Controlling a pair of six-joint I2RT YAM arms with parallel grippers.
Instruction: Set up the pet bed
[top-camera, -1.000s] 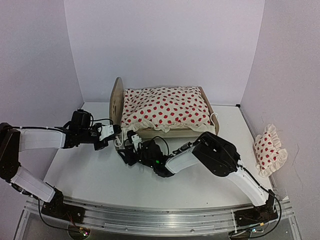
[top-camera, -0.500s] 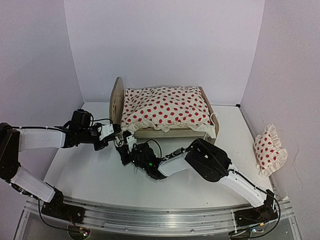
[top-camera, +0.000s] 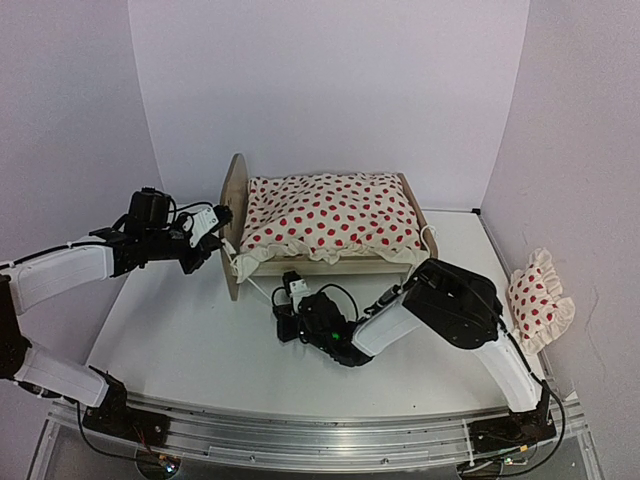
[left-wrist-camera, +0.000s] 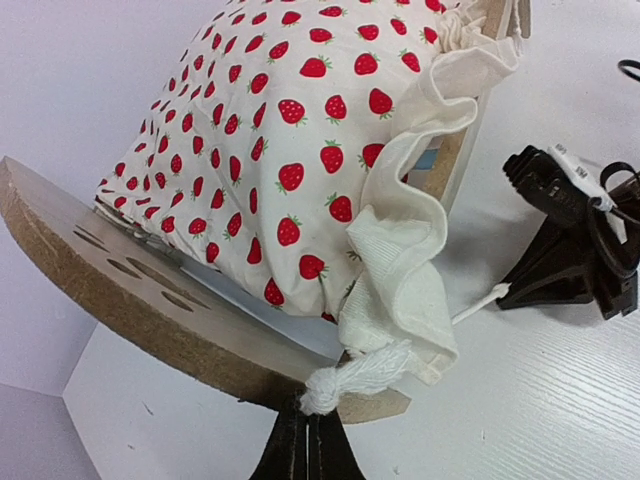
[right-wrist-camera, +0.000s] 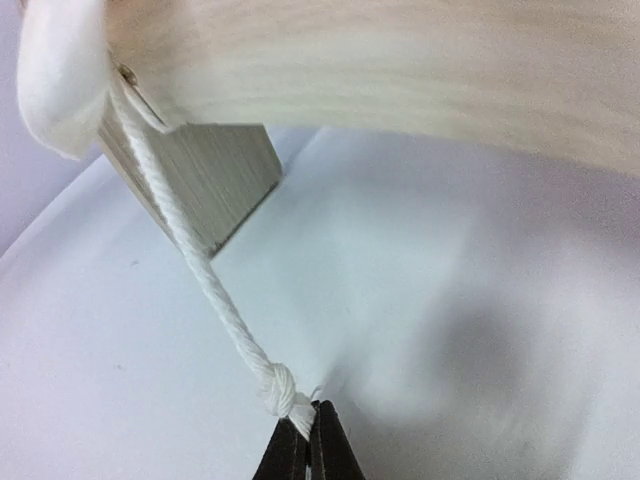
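The pet bed (top-camera: 236, 215) stands at the back middle, its light-wood headboard (left-wrist-camera: 150, 300) to the left. A cream red-dotted duvet (top-camera: 330, 215) covers it and hides the mattress. My left gripper (top-camera: 220, 218) is up against the headboard's near edge. In the left wrist view it (left-wrist-camera: 307, 418) is shut on a white knotted tassel (left-wrist-camera: 350, 382) at the duvet's corner. My right gripper (top-camera: 280, 302) is low on the table in front of the bed. It (right-wrist-camera: 309, 415) is shut on the frayed end of a white cord (right-wrist-camera: 190, 250), just past its knot, and the cord runs taut up to the bed's corner.
A small red-dotted ruffled pillow (top-camera: 538, 300) lies at the table's right edge against the wall. White walls close in the back and both sides. The bed's leg (right-wrist-camera: 205, 170) and side rail (right-wrist-camera: 400, 70) are close above my right gripper.
My right gripper has shut on the cord's end and drawn back to the right, away from the bed's corner. My left gripper has risen with the tassel, up beside the headboard.
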